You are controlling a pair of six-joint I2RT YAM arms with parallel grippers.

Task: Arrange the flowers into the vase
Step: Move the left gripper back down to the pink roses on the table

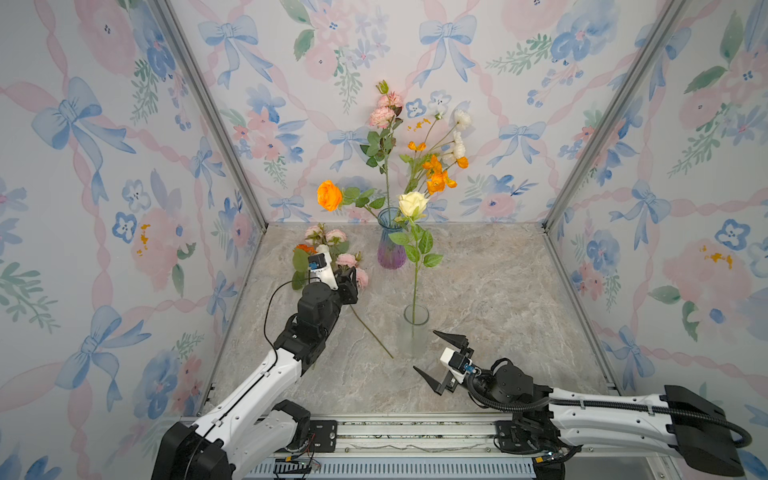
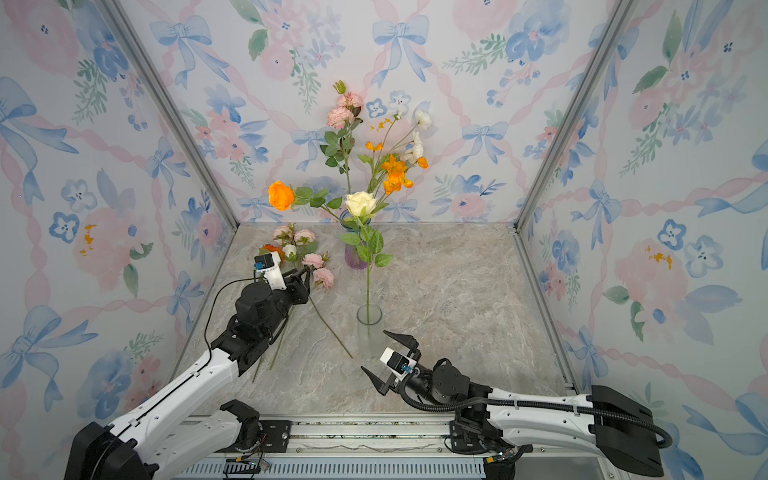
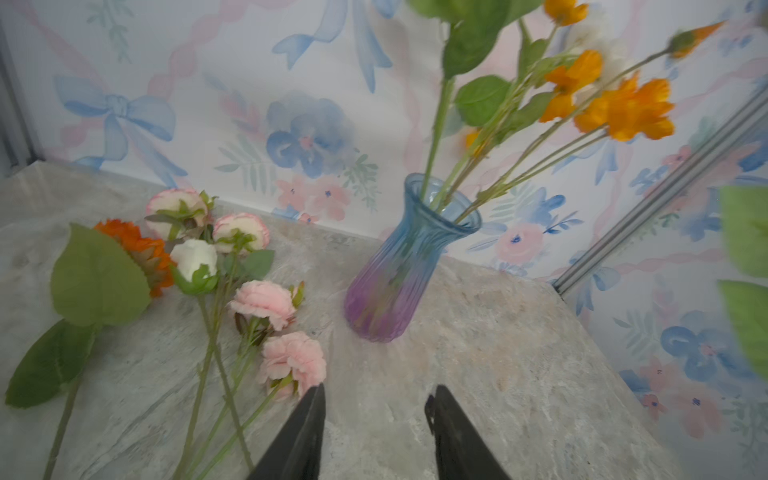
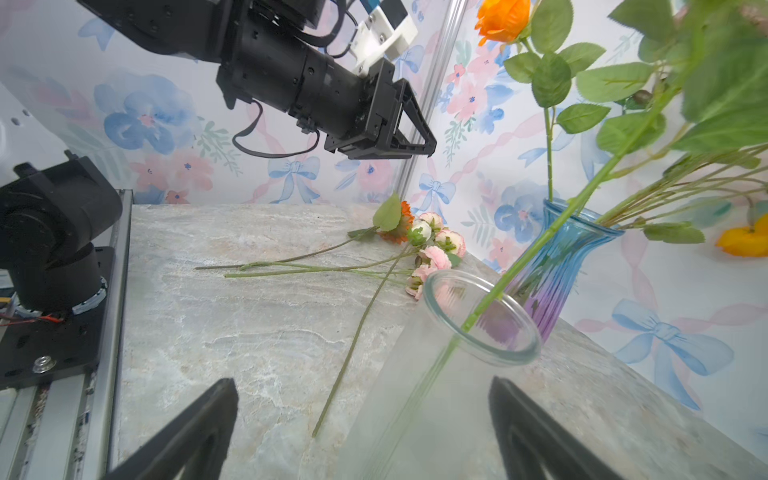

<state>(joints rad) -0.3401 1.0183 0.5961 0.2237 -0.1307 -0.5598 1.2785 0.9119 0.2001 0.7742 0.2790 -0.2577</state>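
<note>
the table (image 1: 498,291) is a flat stone-look top, grey with pale streaks. three walls (image 1: 124,166) stand around it, covered in paper with painted blue bows and pink blossoms. metal posts (image 1: 216,124) run up the two back corners.

a blue and purple vase (image 1: 390,245) stands upright at the back of the table. it holds pink carnations (image 1: 384,110), orange poppies (image 1: 436,174), white blooms (image 1: 459,137) and an orange rose (image 1: 329,195) that leans out to the left. a clear vase (image 1: 415,332) stands nearer the front, with one cream rose (image 1: 412,203) in it.

more flowers lie flat on the table at the left: an orange sunflower (image 3: 137,249), a white bud (image 3: 193,257) and pink blooms (image 3: 264,301), with their long stems pointing to the front.

the left tool (image 3: 376,390) hangs over these lying flowers. its two fingers are part way apart and pinch nothing. a pink bloom lies just beside one finger, and the blue and purple vase stands ahead of it.

the right tool (image 1: 424,349) hangs well above the table near the front, spread wide and empty. the clear vase stands just in front of its fingers; whether a finger touches the glass cannot be told.
</note>
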